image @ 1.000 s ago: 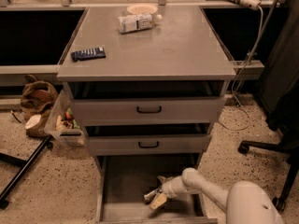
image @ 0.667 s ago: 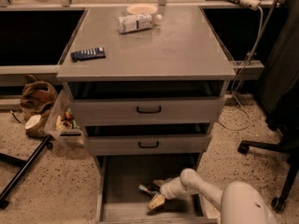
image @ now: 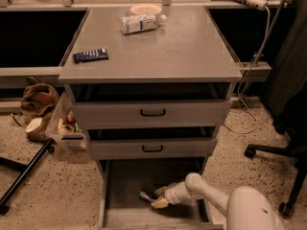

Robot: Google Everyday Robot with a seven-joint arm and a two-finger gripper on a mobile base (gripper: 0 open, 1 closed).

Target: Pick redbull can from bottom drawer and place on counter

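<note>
The redbull can (image: 145, 196) lies on its side on the grey floor of the open bottom drawer (image: 122, 210), left of centre. My gripper (image: 157, 198) is low inside that drawer, reaching in from the right on the white arm (image: 206, 195). It is open, with its tan fingers (image: 160, 204) on either side of the can's right end. The counter (image: 182, 51) is the cabinet's wide grey top, above the two upper drawers.
On the counter lie a white labelled bottle (image: 139, 23), a white bowl (image: 145, 8) and a dark blue remote-like bar (image: 90, 55). The two upper drawers (image: 153, 112) stand slightly open. A bin (image: 67, 126) and a brown bag (image: 38, 99) sit left; a chair base (image: 288, 157) stands right.
My gripper has moved a little left and deeper into the bottom drawer, up to the can. The can's end now sits between the fingers.
</note>
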